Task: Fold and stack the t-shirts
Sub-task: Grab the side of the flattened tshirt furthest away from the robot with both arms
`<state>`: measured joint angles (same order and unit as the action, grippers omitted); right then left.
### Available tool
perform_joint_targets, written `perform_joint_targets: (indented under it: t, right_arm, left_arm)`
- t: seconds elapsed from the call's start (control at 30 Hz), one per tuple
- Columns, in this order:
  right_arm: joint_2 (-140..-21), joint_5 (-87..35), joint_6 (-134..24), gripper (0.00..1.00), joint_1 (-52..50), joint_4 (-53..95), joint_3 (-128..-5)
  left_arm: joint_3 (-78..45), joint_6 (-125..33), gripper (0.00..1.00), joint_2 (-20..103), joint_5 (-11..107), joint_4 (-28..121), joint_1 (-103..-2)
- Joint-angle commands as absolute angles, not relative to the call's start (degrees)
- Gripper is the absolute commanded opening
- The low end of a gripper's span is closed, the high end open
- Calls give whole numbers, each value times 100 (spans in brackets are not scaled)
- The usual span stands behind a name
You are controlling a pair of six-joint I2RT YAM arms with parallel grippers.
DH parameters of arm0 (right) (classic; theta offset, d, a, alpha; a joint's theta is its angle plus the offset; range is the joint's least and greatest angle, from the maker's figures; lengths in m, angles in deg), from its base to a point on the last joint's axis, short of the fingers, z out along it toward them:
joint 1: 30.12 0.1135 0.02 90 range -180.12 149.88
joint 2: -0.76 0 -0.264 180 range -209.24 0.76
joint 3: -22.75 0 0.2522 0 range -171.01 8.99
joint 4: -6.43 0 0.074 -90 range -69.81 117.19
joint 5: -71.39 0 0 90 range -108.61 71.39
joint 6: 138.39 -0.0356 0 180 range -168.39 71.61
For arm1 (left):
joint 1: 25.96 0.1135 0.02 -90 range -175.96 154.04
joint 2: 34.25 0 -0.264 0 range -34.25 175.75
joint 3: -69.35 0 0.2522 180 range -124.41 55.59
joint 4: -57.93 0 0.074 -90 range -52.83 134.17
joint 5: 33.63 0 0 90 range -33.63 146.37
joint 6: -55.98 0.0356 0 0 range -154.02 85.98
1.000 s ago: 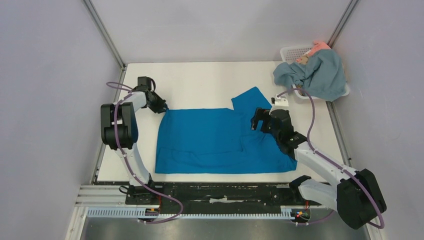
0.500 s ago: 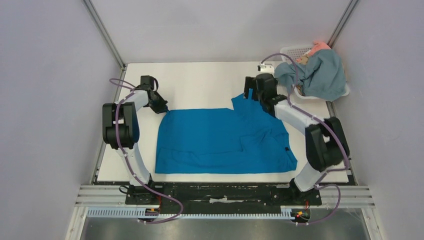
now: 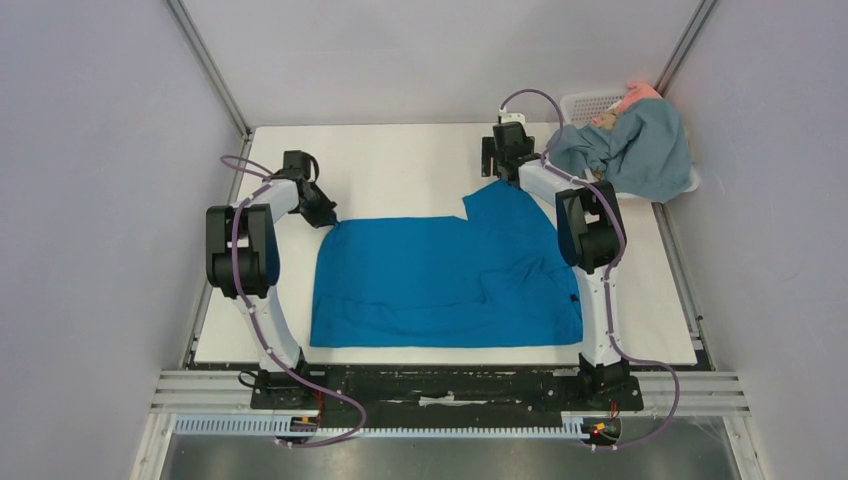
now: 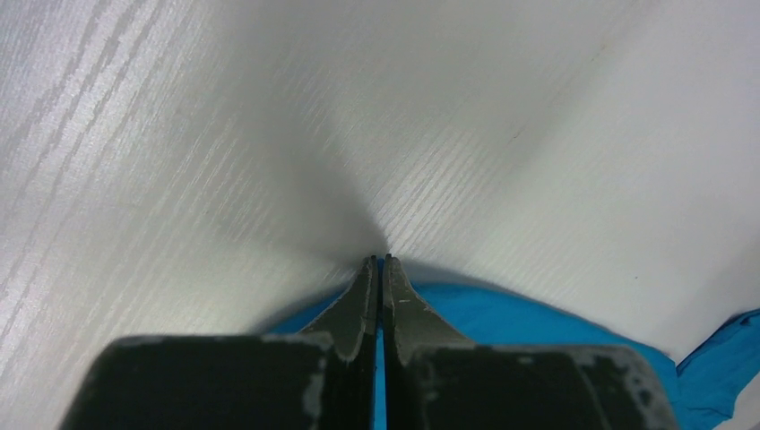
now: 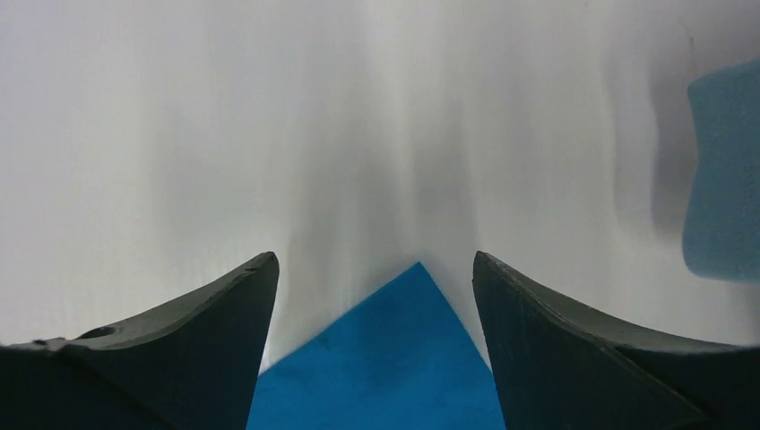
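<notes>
A bright cobalt-blue t-shirt lies spread flat on the white table. My left gripper is shut on its far left corner; in the left wrist view the fingertips pinch blue cloth. My right gripper is open at the far tip of the shirt's raised sleeve; in the right wrist view the blue corner sits between the open fingers. A grey-blue shirt hangs over the basket, with salmon-pink cloth behind it.
A white lattice basket stands at the far right corner, next to the right wall. A bit of grey-blue cloth shows at the right edge of the right wrist view. Metal frame posts rise at both far corners.
My right arm has swung from the middle of the shirt out to the far tip of the sleeve. The left gripper has stayed on its corner.
</notes>
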<state>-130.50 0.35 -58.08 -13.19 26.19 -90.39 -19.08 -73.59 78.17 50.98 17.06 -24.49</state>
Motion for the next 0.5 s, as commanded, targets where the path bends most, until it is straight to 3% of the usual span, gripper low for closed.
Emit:
perform_joint_targets:
  t: [0.0, 0.27, 0.33, 0.47]
  right_arm:
    - [-13044, 90, -5788, 81, -1324, 2901, -9035]
    - [-12536, -131, -6051, 64, -1316, 2811, -7917]
    - [-12447, -162, -6068, 52, -1316, 2809, -7810]
    - [-12224, -247, -6125, 16, -1320, 2538, -7554]
  left_arm:
    - [-1939, -7181, 2, 7879, 5390, 1362, -2503]
    - [-1920, -7190, 2, 7824, 5382, 1335, -2525]
    - [-1896, -7199, 2, 7776, 5401, 1332, -2526]
    - [-1932, -7196, 2, 7687, 5445, 1305, -2524]
